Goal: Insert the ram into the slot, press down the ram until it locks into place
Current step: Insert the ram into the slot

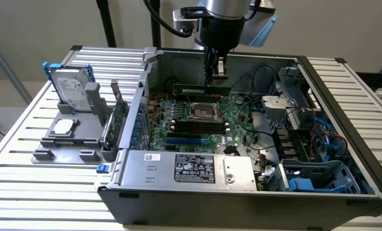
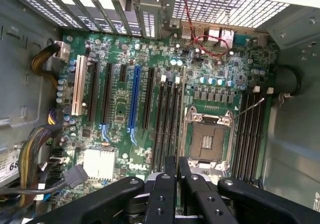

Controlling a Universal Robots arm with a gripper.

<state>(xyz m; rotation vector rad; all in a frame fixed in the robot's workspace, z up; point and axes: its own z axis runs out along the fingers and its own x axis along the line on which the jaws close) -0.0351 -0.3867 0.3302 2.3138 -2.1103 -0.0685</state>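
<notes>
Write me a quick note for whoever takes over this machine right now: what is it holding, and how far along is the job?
Gripper: fingers shut on the ram.
Ram: held level inside the open computer case, above the motherboard, not touching it.
Slots: the black ones look empty.
Done: ram picked up and over the board.
Left: seating it in a slot and pressing until it locks.

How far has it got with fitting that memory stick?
Done: the gripper is shut on the ram. In hand: the ram hangs above the motherboard. Left: the black memory slots look empty, so seating and pressing down are not yet done.
</notes>
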